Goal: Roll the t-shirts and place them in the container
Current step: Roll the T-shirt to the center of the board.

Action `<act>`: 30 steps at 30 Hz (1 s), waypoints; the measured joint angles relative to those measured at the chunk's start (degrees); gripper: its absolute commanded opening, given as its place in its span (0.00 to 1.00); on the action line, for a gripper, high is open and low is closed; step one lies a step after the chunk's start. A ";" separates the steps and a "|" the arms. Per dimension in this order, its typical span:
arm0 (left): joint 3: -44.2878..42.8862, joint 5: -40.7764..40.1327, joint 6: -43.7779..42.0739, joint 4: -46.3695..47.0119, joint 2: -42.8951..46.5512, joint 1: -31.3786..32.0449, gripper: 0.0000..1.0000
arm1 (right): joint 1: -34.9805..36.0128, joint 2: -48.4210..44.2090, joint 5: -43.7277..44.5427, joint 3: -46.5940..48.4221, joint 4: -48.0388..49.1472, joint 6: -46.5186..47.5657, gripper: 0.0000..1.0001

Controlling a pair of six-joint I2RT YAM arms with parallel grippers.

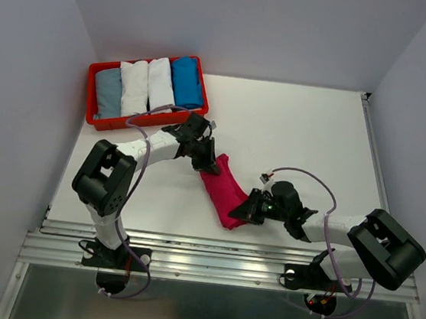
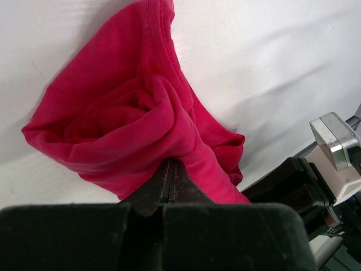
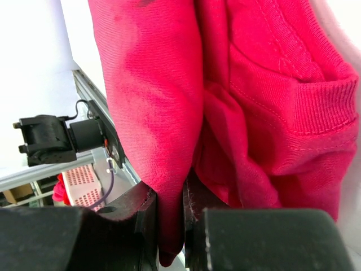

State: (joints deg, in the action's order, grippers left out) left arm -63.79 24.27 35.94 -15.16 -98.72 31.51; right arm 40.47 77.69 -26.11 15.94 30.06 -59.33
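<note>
A magenta-pink t-shirt (image 1: 223, 191) lies as a rolled bundle on the white table, running diagonally between the two arms. My left gripper (image 1: 203, 162) is at its far end. In the left wrist view the left gripper (image 2: 171, 166) is shut, fingers pressed together with their tips buried in the folds of the t-shirt (image 2: 130, 124). My right gripper (image 1: 249, 210) is at the near end. The right wrist view shows the right gripper (image 3: 169, 203) shut on a hanging fold of the t-shirt (image 3: 271, 101).
A red tray (image 1: 92, 93) stands at the back left. It holds rolled t-shirts side by side: a grey-blue one (image 1: 108, 92), two white ones (image 1: 134, 87) (image 1: 161, 84) and a bright blue one (image 1: 186, 82). Walls close in the left, back and right.
</note>
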 measured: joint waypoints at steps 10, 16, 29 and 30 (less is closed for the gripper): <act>-4.37 -0.07 -0.22 1.99 -6.21 0.00 0.00 | -2.21 -0.22 -0.83 -1.29 0.85 -1.77 0.46; -6.97 -0.07 -0.33 2.95 -9.88 0.00 0.00 | -2.29 -6.21 1.07 -0.98 -7.78 0.24 0.78; -8.79 0.79 -0.59 3.74 -12.46 0.00 0.00 | -2.29 -24.20 18.84 19.80 -50.05 11.98 0.43; -8.79 0.81 -0.59 3.76 -12.46 0.00 0.00 | -2.29 -24.48 20.06 21.33 -52.11 12.35 0.39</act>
State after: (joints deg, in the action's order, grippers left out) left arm -72.58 25.08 35.35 -11.40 -111.18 31.51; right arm 38.17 53.21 -6.04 37.28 -22.04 -46.98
